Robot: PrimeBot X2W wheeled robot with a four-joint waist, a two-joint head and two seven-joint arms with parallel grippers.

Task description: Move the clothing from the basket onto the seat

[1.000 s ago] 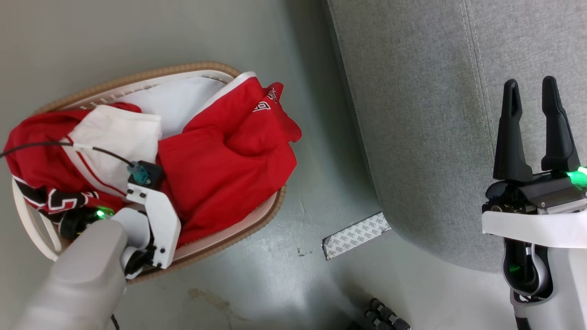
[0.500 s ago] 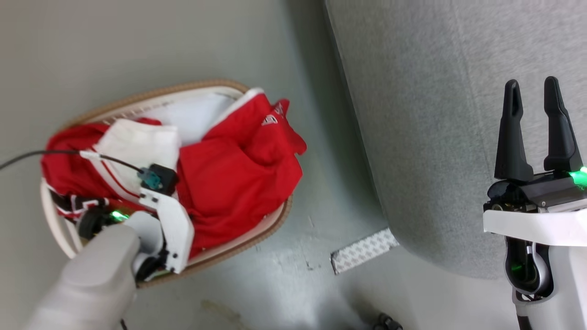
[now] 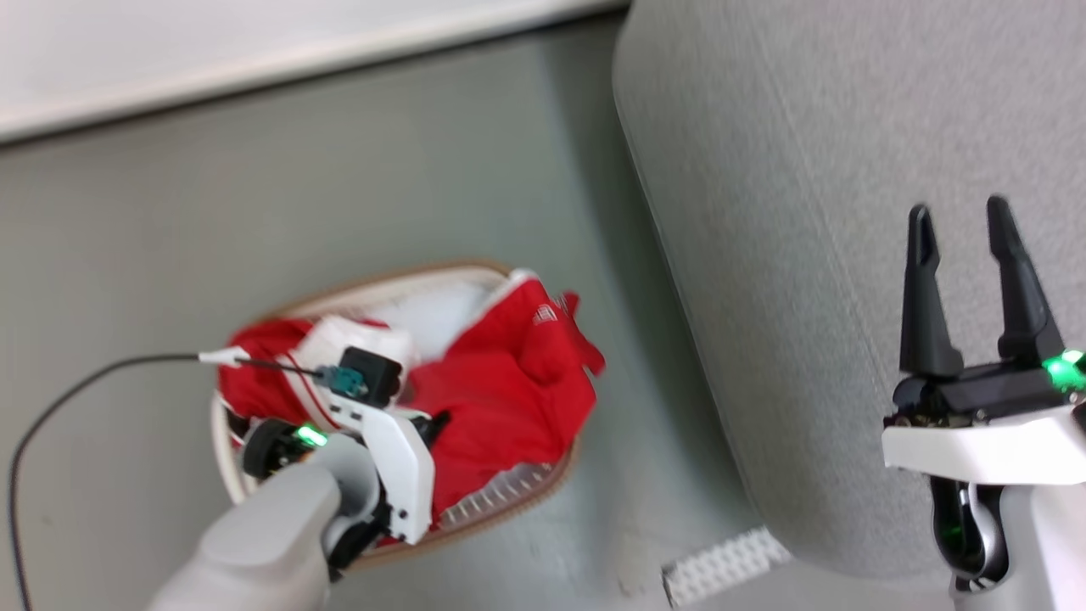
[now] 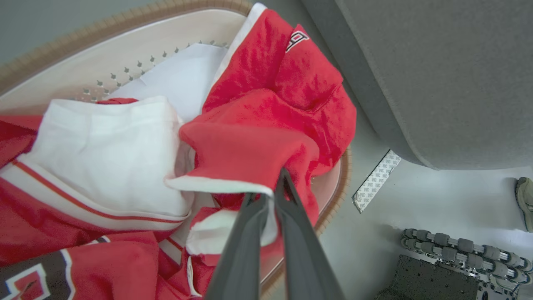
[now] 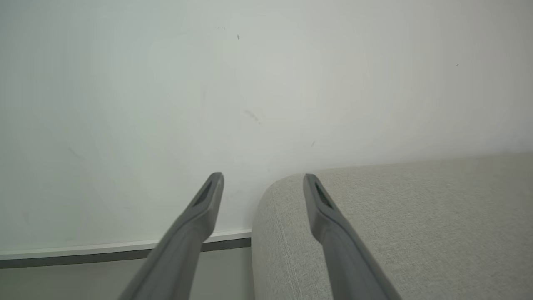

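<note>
The clothing (image 3: 517, 382) is bright red fabric heaped in the basket (image 3: 407, 276), which stands on the floor left of the seat (image 3: 806, 255). In the left wrist view my left gripper (image 4: 277, 183) is shut on a red fold with white trim of the clothing (image 4: 266, 146), lifted slightly above the pile. A white lining (image 4: 104, 154) and a black-and-white number patch (image 4: 25, 283) lie beside it. The basket's perforated wall (image 4: 125, 54) shows behind. My right gripper (image 3: 959, 212) hangs open over the seat's front part, nothing between its fingers. In its own view the right gripper (image 5: 263, 178) points at the seat's rounded corner (image 5: 395, 229).
The floor is grey. A white patterned strip (image 3: 725, 564) lies on it by the seat's near corner. A pale wall (image 3: 254, 51) runs behind the basket. A black cable (image 3: 76, 390) loops from my left wrist. My base's rollers (image 4: 458, 250) show at lower right.
My left gripper has shut on the red fold. The head camera has risen and tilted, so the basket looks smaller and lower. The right gripper stays open.
</note>
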